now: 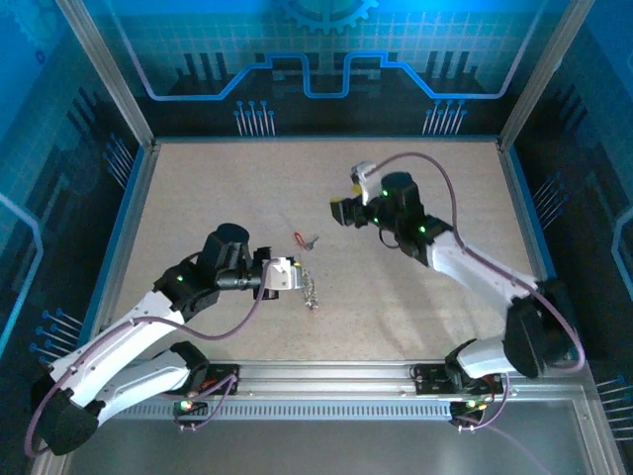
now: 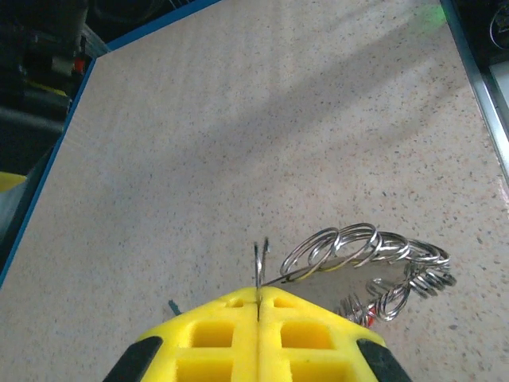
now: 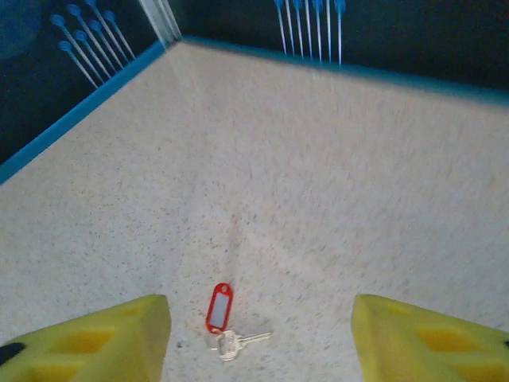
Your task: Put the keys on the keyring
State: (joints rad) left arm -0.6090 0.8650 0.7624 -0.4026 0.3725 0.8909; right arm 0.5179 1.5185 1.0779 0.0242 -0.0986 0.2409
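Observation:
The keyring (image 2: 374, 255) is a floppy chain of silvery linked rings, and my left gripper (image 2: 259, 301) is shut on one thin ring at its end. In the top view the keyring (image 1: 310, 287) hangs from the left gripper (image 1: 289, 275), with a speck of red at its low end. A small silver key with a red tag (image 3: 220, 307) lies flat on the table between and just ahead of the open right gripper (image 3: 262, 342). From above, that key (image 1: 305, 238) lies between the two grippers, left of the right gripper (image 1: 343, 211).
The speckled beige table (image 1: 415, 287) is bounded by a blue rim (image 1: 129, 213) and metal frame posts. A metal rail (image 1: 336, 374) runs along the near edge by the arm bases.

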